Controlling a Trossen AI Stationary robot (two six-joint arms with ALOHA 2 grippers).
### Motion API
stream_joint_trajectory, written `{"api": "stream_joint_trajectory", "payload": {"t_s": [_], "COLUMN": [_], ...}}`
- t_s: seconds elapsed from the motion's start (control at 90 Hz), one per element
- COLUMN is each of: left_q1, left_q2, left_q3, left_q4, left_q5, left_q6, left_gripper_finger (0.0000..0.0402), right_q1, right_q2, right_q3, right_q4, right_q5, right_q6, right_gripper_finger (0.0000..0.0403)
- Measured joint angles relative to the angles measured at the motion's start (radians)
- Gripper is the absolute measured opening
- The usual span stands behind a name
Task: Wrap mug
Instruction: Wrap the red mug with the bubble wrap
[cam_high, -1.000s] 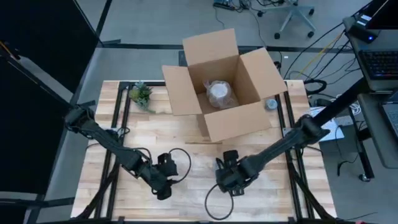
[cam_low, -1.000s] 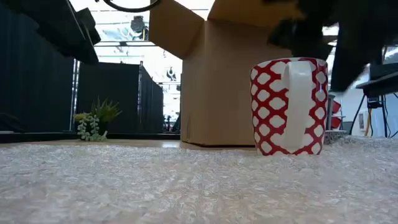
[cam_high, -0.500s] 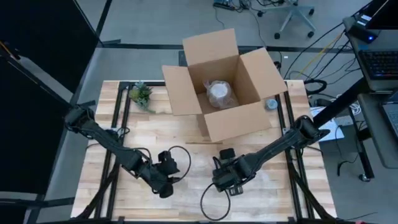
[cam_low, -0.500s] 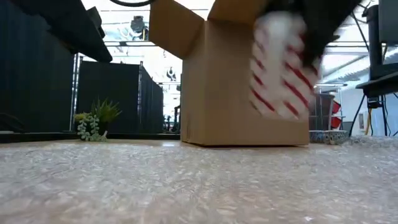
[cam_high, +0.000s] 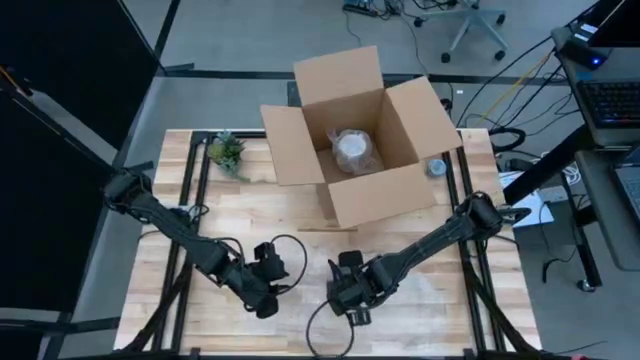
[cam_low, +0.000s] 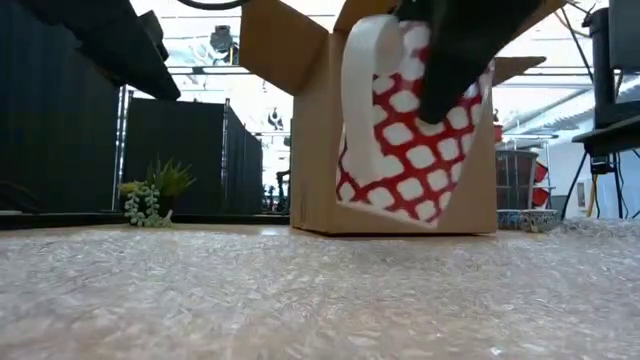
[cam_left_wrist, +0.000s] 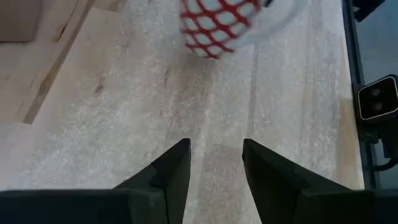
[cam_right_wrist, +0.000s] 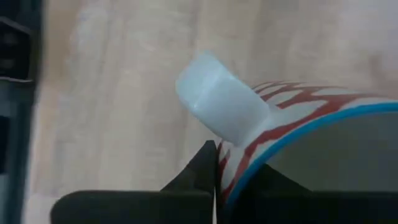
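above the bubble wrap (cam_low: 300, 290), right gripper (cam_high: 350, 297) clamps the tilted mug (cam_low: 410, 130); left gripper (cam_left_wrist: 214, 163) open nearby.

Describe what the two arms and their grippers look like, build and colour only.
Both arms are dark, near black, built of slim jointed links. The left gripper ends in two flat, tapered black fingers with angular tips. The right gripper has matching dark fingers. A thin black cable loops out beside each wrist. No markings or labels are visible.
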Motion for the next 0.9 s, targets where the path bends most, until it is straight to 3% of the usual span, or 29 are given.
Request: {"api": "stream_joint_trajectory", "payload": {"t_s": [0.4,0.9], "left_q1": [0.000,-0.001], "left_q2": [0.000,0.000], "left_q3": [0.000,0.000], "left_q4": [0.000,0.000], "left_q5": [0.000,0.006], "left_q6": [-0.001,-0.008], "left_gripper_finger": [0.0134,0.0134], "right_q1": [-0.002,-0.007], "right_q2": [0.048,0.046], "right_q3": [0.000,0.000], "right_q4": [0.020,0.060], "right_q5": [-0.011,-0.015], "right_q6": [-0.041,-0.013], "right_gripper_finger": [0.0028,0.0180]}}
